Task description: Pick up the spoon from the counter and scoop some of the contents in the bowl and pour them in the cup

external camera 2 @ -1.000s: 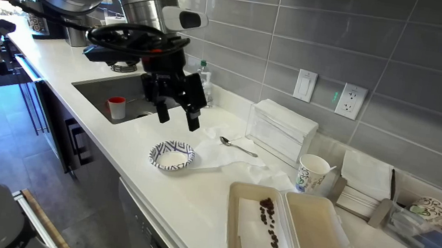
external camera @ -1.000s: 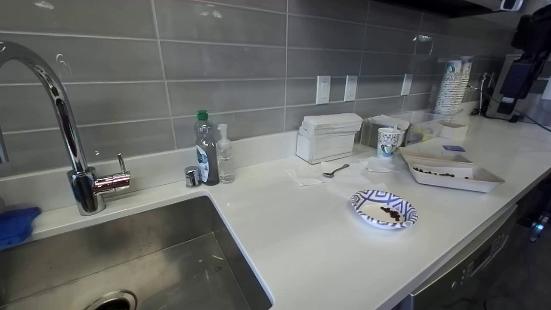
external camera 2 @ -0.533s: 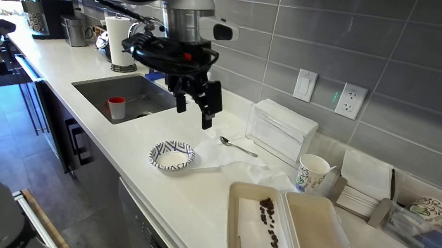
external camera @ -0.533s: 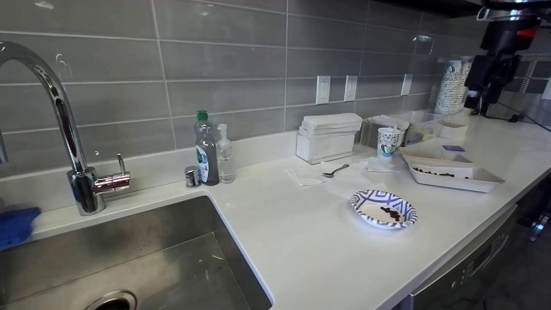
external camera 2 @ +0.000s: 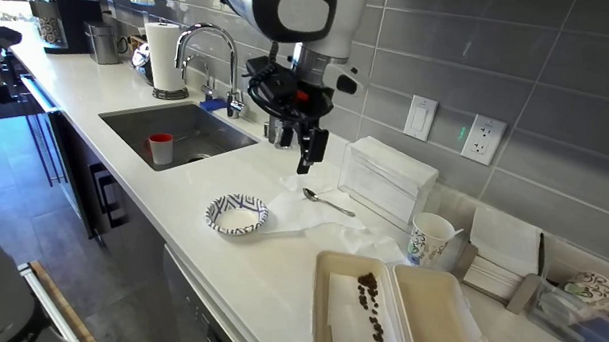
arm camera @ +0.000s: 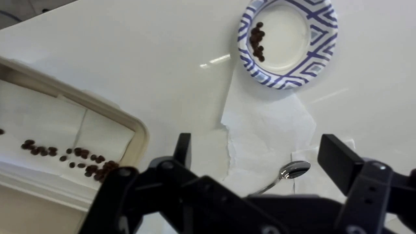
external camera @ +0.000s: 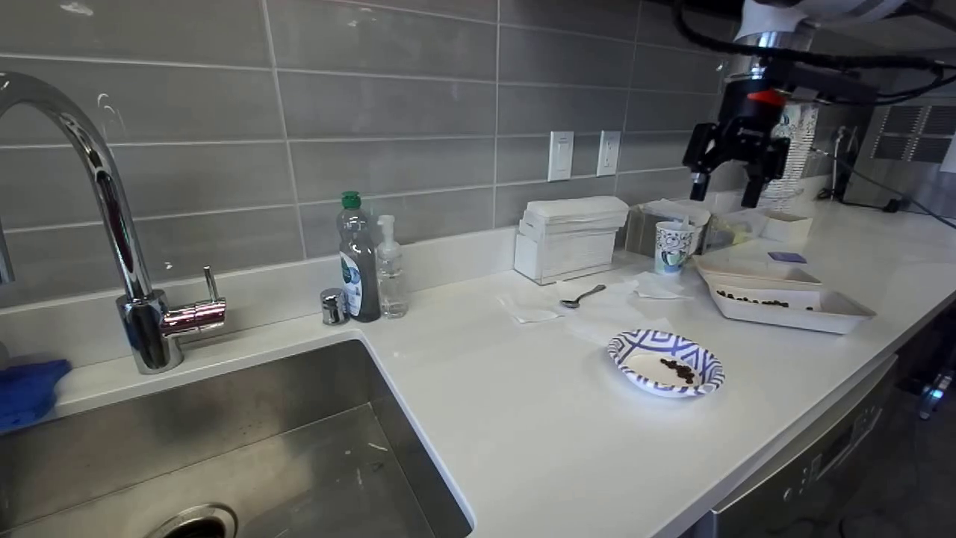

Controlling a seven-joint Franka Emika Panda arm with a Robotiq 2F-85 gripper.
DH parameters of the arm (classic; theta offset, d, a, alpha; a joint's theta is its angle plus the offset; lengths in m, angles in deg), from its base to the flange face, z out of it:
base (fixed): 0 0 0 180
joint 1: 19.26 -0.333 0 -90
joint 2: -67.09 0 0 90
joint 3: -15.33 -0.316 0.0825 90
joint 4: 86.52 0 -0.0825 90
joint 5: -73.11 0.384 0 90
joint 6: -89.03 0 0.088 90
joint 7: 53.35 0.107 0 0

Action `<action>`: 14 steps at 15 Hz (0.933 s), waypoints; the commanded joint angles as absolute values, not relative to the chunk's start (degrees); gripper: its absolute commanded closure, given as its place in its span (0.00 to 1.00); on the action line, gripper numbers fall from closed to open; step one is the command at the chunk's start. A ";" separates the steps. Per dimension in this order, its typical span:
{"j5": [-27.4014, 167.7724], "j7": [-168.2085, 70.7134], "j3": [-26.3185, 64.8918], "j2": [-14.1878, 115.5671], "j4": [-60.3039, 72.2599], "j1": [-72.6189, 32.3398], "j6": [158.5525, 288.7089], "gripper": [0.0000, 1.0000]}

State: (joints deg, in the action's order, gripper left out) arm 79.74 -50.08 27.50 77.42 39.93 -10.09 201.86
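The metal spoon (external camera: 582, 297) lies on white napkins on the counter, and also shows in an exterior view (external camera 2: 312, 195). The blue-and-white paper bowl (external camera: 627, 345) (external camera 2: 213, 215) stands beside the napkins, with a few dark beans (external camera: 678, 371) at one side inside. My gripper (external camera: 726, 193) (external camera 2: 295, 154) is open and empty, well above the counter. In the wrist view the spoon's head (arm camera: 295, 169) shows between the fingers (arm camera: 255, 146); its handle is hidden behind the gripper. The bowl (arm camera: 320, 53) lies beyond. The patterned white cup (external camera: 674, 245) (external camera 2: 425, 242) stands upright with a white stick in it, outside the wrist view.
An open takeout box (external camera 2: 317, 310) (external camera: 844, 321) with loose beans lies near the cup. A white napkin holder (external camera 2: 386, 180) stands by the wall behind the spoon. A clear bin (external camera 2: 567, 327) and a cup stack (external camera: 780, 161) stand farther along. The sink (external camera 2: 189, 129) is at the other end.
My arm has swung across the counter and turned, leftward in one view and rightward in another, bringing the open gripper nearer the spoon and napkin holder. Spoon, bowl and cup have not moved.
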 commanded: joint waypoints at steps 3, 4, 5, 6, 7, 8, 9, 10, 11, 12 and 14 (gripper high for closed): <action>93.44 -41.93 26.41 59.36 26.24 -10.02 199.86 0.00; 95.79 -40.29 26.05 56.55 24.27 -9.88 200.36 0.00; 98.08 -38.76 25.79 54.23 22.47 -9.64 200.41 0.00; 100.28 -37.32 25.53 51.75 20.60 -9.35 200.39 0.00; 102.52 -36.03 25.29 49.67 19.00 -8.99 200.20 0.00; 104.56 -34.60 25.04 47.69 17.67 -8.65 200.21 0.00; 106.53 -33.14 24.77 45.98 16.40 -8.31 200.22 0.00; 108.12 -31.27 24.54 44.14 15.50 -8.16 200.84 0.00; 109.74 -29.52 24.39 42.74 14.60 -7.94 200.89 0.00; 111.14 -27.58 24.36 41.40 13.88 -7.87 201.18 0.00; 113.83 -23.76 24.54 39.25 13.27 -7.91 202.89 0.00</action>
